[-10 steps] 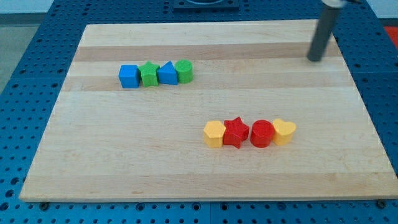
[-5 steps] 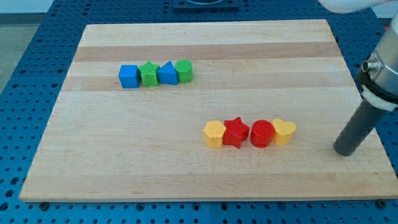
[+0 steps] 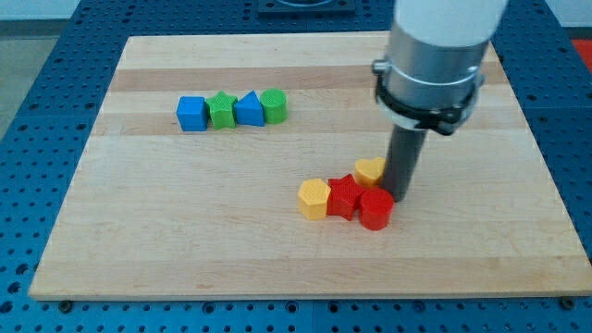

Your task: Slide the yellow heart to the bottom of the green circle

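Progress is slight: yellow heart [image 3: 369, 170] sits well below and right of green circle [image 3: 274, 105], touching the red star [image 3: 345, 197]. My tip [image 3: 401, 196], seemingly just right of the heart, has no claw to report. Nearly all the slide remains.

Pale wooden board [image 3: 305, 259] on blue perforated bench [image 3: 37, 83]. Row near view's top left: blue cube [image 3: 191, 114], green star [image 3: 222, 110], blue triangle [image 3: 249, 109], green circle [image 3: 274, 106], touching. Lower cluster right of centre: yellow hexagon [image 3: 314, 199], red star [image 3: 345, 197], red cylinder [image 3: 376, 210], yellow heart [image 3: 369, 171] just above.
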You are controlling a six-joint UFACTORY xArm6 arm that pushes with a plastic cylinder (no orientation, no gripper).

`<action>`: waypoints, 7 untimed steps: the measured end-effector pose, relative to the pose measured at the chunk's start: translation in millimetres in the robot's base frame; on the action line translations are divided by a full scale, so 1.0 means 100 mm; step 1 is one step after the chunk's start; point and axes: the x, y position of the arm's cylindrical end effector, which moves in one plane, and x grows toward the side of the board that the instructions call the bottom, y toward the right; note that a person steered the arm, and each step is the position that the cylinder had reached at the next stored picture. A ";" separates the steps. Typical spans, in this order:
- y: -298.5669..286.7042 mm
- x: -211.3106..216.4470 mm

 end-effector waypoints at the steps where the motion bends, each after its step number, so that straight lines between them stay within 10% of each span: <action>1: -0.15 -0.08; 7: -0.34 -0.70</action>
